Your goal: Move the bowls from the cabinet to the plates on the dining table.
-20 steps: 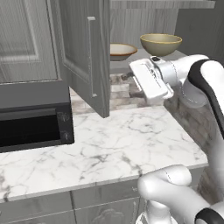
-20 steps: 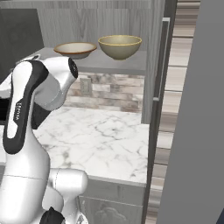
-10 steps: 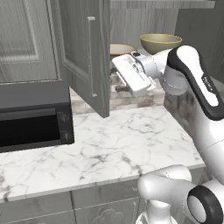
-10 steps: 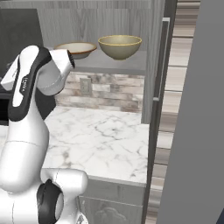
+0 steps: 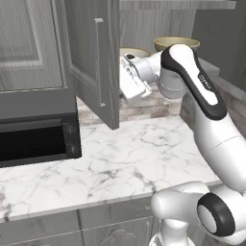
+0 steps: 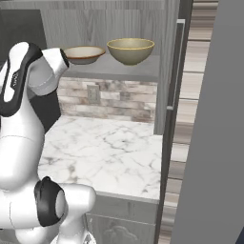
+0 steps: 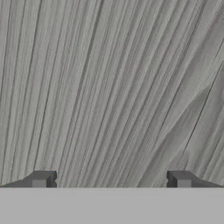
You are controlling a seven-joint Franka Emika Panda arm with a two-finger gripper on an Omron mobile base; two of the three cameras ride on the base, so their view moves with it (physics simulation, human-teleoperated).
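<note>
- My gripper (image 7: 111,178) is wide open and holds nothing; my two dark fingertips (image 7: 41,178) stand far apart in the hand view
- In front of my fingertips I see grey wood grain, very close up
- My hand (image 5: 133,82) has swung further to the left since a moment ago; it was out by the right side of the shelf, and now it is tucked in behind the open cabinet door (image 5: 91,57)
- My arm (image 5: 192,81) now bends up high in front of the shelf, so it hides part of the bowls in the left base view
- The two bowls have not moved; they sit side by side on the grey shelf (image 6: 119,70) of the cabinet (image 6: 105,19)
- The deeper bowl (image 6: 130,50) is on the right of the shelf, and the flatter bowl (image 6: 84,54) is on the left, right beside my wrist
- I am not touching either bowl that I can see
- Under the shelf there is a white marble counter (image 5: 120,158) with a stone wall (image 6: 114,100) behind it
- A black microwave (image 5: 36,127) stands on the counter at the left, the same as before
- The cabinet door with its slim handle (image 5: 100,62) hangs open just as it did
</note>
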